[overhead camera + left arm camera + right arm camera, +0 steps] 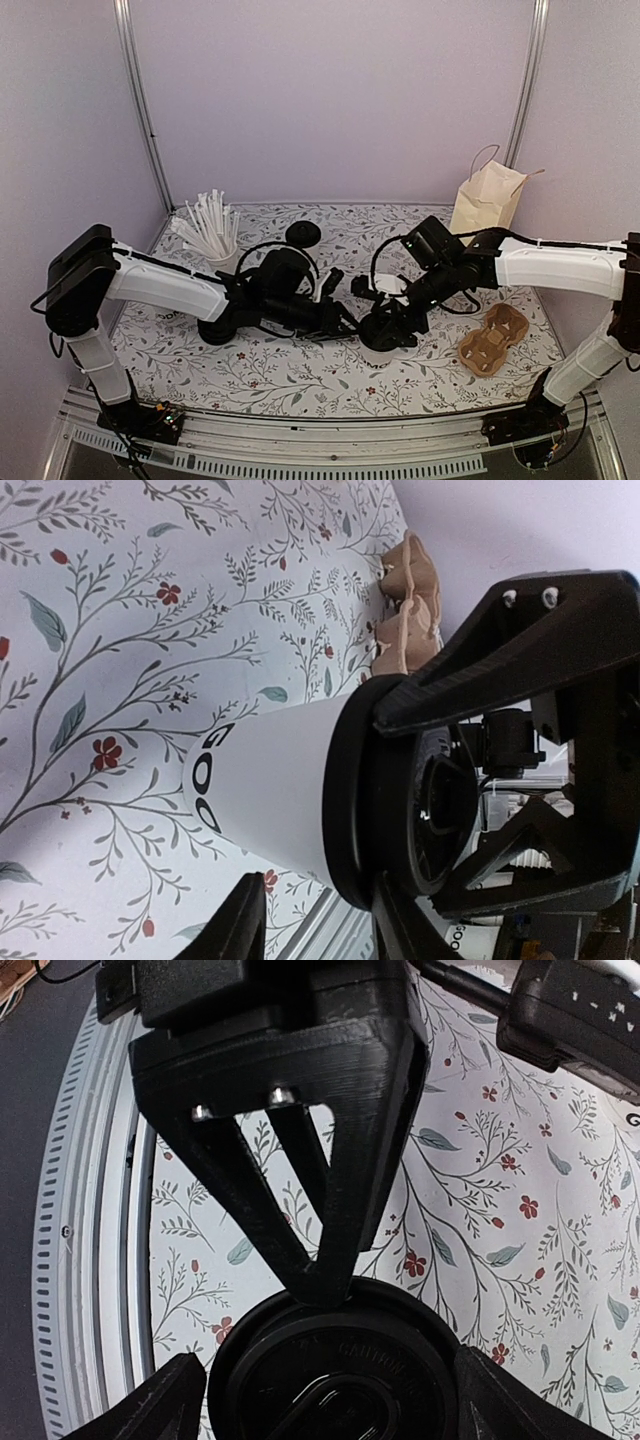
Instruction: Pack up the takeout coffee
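Observation:
The takeout coffee (383, 338) stands on the floral table mid-front; from above its white body shows below its black lid. In the left wrist view it is a white cup (270, 780) with dark lettering under the black lid (352, 800). My right gripper (387, 322) comes down from above, and its fingers (178, 1400) sit against both sides of the lid (330, 1380). My left gripper (345, 322) is open just left of the cup. Its fingertips (245, 915) straddle the cup's near side, one by the lid rim.
A brown pulp cup carrier (493, 338) lies to the right, and also shows in the left wrist view (405, 610). A paper bag (487, 200) stands at the back right. A cup of white sticks (210, 235) and a spare black lid (303, 234) are at the back left.

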Motion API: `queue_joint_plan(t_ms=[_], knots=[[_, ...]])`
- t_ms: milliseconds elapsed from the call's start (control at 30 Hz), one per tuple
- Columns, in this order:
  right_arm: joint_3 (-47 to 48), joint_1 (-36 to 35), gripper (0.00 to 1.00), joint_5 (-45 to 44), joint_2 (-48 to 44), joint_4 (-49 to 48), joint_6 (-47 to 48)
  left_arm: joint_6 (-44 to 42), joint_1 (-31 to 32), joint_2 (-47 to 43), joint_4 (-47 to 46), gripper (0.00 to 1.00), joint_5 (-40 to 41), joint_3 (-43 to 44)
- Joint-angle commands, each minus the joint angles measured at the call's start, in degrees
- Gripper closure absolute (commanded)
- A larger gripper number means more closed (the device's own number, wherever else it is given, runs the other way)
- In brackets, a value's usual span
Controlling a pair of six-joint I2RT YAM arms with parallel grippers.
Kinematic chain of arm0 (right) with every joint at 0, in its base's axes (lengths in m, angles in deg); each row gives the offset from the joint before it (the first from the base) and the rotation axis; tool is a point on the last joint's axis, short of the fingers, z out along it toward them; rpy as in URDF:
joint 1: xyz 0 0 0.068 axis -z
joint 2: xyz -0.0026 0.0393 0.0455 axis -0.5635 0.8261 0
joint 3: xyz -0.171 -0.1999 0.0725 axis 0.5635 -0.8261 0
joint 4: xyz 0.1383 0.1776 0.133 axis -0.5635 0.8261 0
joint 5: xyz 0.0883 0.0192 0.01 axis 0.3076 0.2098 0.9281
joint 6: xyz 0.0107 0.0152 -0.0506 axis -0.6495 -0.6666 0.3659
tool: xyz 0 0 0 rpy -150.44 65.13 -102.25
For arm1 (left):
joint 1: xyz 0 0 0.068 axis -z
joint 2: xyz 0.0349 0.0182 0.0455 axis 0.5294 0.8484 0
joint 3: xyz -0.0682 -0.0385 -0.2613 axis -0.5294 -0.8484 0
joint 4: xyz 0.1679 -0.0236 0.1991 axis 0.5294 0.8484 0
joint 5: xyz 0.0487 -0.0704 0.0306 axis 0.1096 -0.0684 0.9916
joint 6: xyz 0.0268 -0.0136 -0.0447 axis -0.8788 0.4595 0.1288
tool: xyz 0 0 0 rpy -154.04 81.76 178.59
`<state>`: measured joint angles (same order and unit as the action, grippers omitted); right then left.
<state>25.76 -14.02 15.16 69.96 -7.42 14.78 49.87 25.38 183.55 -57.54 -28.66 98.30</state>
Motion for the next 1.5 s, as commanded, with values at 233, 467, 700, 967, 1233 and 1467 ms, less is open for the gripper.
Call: queue_joint_plan(t_ms=[233,467,700,967,1233,1467], knots=[[-2.3,0.4,0.22,-4.9,3.3,-0.6,-2.5,-0.1,0.6,4.0,5.7,0.62,1.3,-1.3],[-7.9,-0.8,0.22,-9.1,3.7,-3.1,0.6,0.1,0.6,5.1,6.0,0.63,0.9,-1.3],[-20.3,-4.3,0.21,-20.2,6.0,-12.5,6.2,-0.1,0.6,6.6,7.1,0.64,0.7,-0.7],[-22.1,-4.2,0.22,-22.5,8.2,-15.3,8.5,-0.6,0.6,7.1,8.1,0.65,1.1,0.3],[-17.7,-2.9,0.14,-14.1,1.8,-11.5,6.2,-2.6,0.8,3.6,7.7,0.66,2.7,1.1],[-10.1,-1.6,0.06,-6.8,-3.3,-6.3,4.2,-6.2,1.3,-2.8,5.4,0.59,5.8,2.6]])
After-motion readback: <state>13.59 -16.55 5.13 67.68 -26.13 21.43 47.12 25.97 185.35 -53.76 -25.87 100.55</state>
